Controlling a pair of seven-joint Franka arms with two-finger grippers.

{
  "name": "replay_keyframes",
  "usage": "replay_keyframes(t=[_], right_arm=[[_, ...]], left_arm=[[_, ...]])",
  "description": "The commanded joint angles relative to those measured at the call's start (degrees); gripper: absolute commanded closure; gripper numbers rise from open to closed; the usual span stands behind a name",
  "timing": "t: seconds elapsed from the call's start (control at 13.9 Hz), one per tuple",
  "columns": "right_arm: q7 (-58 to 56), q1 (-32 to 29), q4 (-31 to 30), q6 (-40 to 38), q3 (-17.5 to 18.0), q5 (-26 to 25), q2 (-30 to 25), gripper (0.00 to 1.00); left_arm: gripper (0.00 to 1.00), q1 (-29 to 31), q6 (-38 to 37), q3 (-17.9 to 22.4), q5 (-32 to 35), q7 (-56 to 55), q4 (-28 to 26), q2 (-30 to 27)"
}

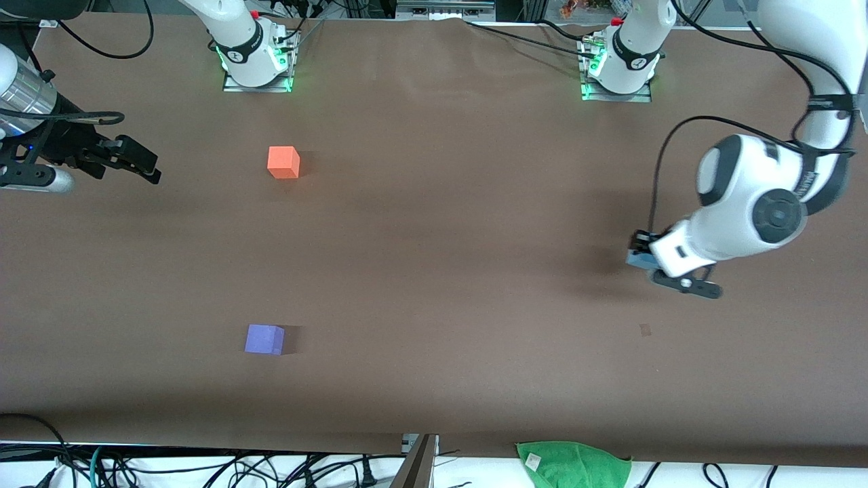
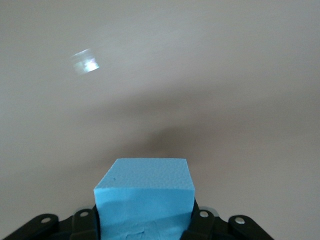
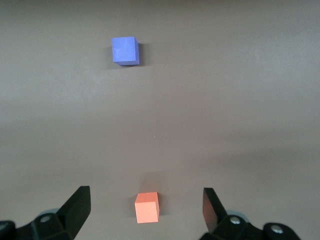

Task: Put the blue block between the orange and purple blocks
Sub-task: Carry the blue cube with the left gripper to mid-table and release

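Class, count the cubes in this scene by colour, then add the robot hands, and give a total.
Orange block: 1
Purple block: 1
Blue block: 1, held in the left hand
Robot hands: 2, counting the open right hand
Total: 5

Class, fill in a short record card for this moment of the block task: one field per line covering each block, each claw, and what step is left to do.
blue block: gripped in the left claw, over the table toward the left arm's end
orange block: on the table toward the right arm's end, standing free
purple block: on the table, nearer the front camera than the orange block, a bare gap between them
right claw: open, empty, waiting at the right arm's end
step left: carry the blue block into the gap between orange and purple
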Motion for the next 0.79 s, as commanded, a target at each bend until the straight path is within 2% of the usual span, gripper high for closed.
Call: replay_keyframes(t=[0.0, 0.14, 0.29, 0.43, 0.58, 0.72], right_arm=[[-1.1, -0.6, 0.8, 0.2, 0.1, 1.1, 0.3, 0.00], [-1.1, -0.5, 0.8, 0.2, 0.1, 1.1, 0.3, 0.00], [-0.9, -0.5, 0.9, 0.2, 0.1, 1.0, 0.3, 0.00], [-0.4, -0.4, 0.9, 0.2, 0.1, 1.1, 0.3, 0.00], [-0.8, -0.2, 0.8, 0.3, 0.2, 1.1, 0.3, 0.00], [-1.2, -0.5, 0.8, 1.3, 0.1, 1.1, 2.3, 0.00]], left_arm=[[0.88, -8.3, -0.9, -0.7, -0.4, -7.6, 8.0, 6.2], [0.86, -15.9, -0.9, -0.6, 0.6, -20.9, 15.0, 11.9], [0.86, -22.3, -0.8, -0.2, 0.5, -27.3, 19.6, 16.9], [0.86, -28.5, -0.4, 2.0, 1.0, -31.8, 23.5, 20.1], [0.80, -33.2, 4.3, 3.8, 0.6, -34.7, 24.2, 21.8], [0.80, -36.2, 11.1, 3.8, 0.5, -36.5, 24.2, 24.3]])
